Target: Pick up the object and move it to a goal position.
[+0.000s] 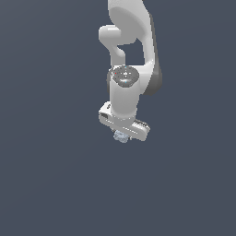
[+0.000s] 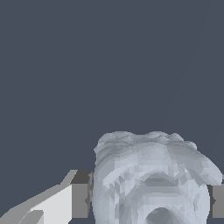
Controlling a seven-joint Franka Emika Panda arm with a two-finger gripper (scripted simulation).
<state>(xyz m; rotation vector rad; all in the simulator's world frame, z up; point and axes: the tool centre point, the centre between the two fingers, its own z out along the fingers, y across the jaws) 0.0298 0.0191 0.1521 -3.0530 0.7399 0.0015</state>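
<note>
My white two-fingered tool (image 1: 122, 133) is closed on the small, lumpy, pale grey-blue object (image 1: 121, 136), which protrudes just below the tool body at the lower end of my white arm (image 1: 129, 55) in the exterior view. In the wrist view the knobbly object (image 2: 153, 179) sits between my two grey finger pads (image 2: 80, 194), touching the pad on each side, with only the plain dark blue-grey background (image 2: 87, 65) behind it
</note>
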